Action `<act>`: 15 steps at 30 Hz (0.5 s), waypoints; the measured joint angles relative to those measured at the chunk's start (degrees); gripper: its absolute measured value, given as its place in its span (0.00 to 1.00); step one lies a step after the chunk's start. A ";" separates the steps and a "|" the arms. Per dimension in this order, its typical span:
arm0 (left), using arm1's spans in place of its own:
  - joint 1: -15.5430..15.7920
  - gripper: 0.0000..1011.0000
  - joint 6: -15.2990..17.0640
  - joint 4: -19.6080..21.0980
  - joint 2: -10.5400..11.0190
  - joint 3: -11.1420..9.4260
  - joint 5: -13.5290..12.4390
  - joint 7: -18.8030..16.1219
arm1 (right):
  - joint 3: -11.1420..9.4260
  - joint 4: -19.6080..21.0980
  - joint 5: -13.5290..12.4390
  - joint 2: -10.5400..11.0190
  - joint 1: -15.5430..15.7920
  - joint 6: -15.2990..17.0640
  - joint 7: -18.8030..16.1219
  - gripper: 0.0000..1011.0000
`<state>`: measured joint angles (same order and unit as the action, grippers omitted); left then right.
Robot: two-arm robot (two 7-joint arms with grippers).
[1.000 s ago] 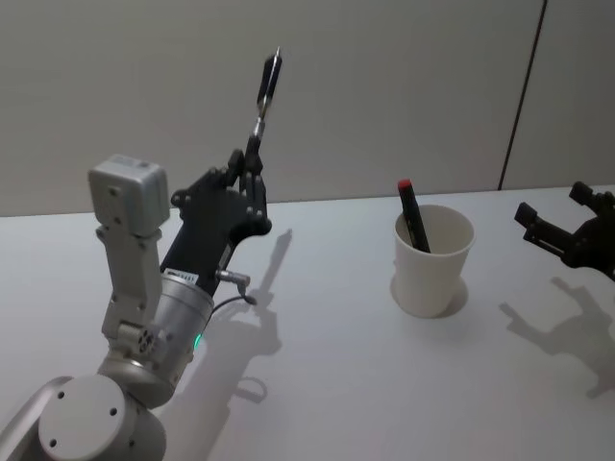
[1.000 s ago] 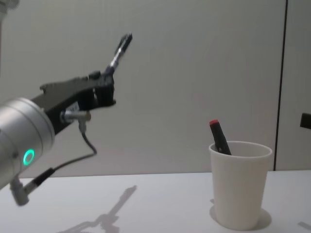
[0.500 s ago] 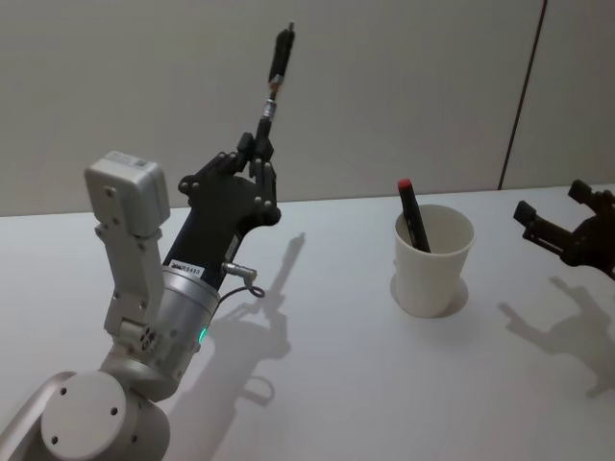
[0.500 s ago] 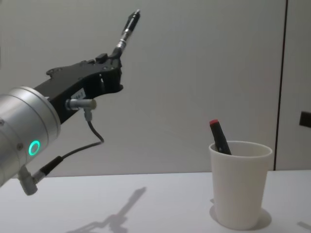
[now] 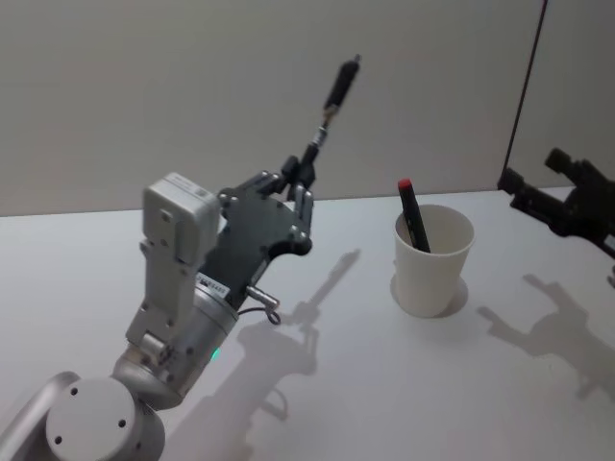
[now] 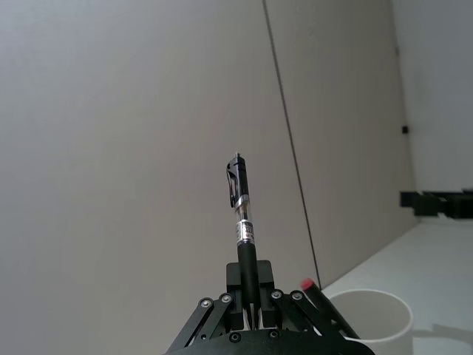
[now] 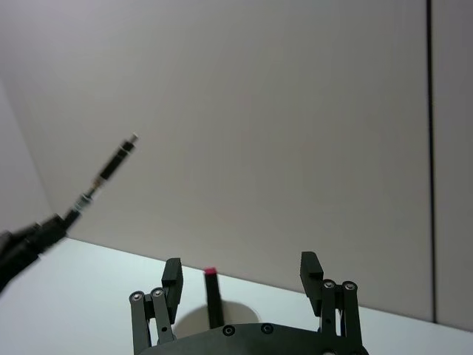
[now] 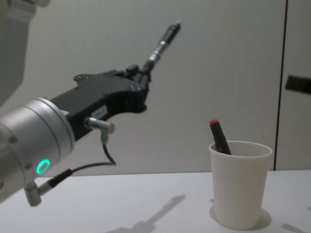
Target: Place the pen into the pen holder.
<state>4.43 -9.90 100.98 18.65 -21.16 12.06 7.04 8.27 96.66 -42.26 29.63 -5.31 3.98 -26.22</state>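
Note:
A black pen (image 5: 332,98) with a clear middle section sticks up and to the right out of my left gripper (image 5: 300,182), which is shut on its lower end. The chest view shows the pen (image 8: 162,42) high above the table, left of the pen holder. The pen holder (image 5: 432,264) is a white paper cup standing upright on the table, right of the left gripper. It holds a dark pen with a red cap (image 5: 413,216) that leans against its rim. My right gripper (image 5: 562,187) hangs open and holds nothing, in the air to the right of the cup.
The white table (image 5: 365,384) ends at a plain grey wall (image 5: 173,86) with a dark vertical seam (image 5: 524,96) behind the cup. My left arm's big silver joint (image 5: 178,336) fills the near left.
My left arm has swung right toward the cup with the pen, which now leans more to the right. My right gripper has risen higher above the table.

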 joint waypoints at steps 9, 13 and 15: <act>0.03 0.12 -0.16 -0.40 0.08 -0.67 -3.44 3.52 | 0.38 -0.26 -5.36 -1.45 -3.90 2.56 -5.40 0.99; 0.03 0.12 -0.29 -0.52 0.07 -0.83 -4.33 4.36 | 0.66 -0.49 -7.63 -2.24 -5.64 3.91 -7.61 0.99; 0.02 0.12 -0.35 -0.56 0.07 -0.92 -4.70 4.73 | 0.83 -0.69 -8.93 -2.77 -6.86 4.70 -8.87 0.99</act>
<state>4.46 -10.24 100.42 18.72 -22.08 7.36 11.77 9.10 95.97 -51.19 26.86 -12.17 8.68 -35.09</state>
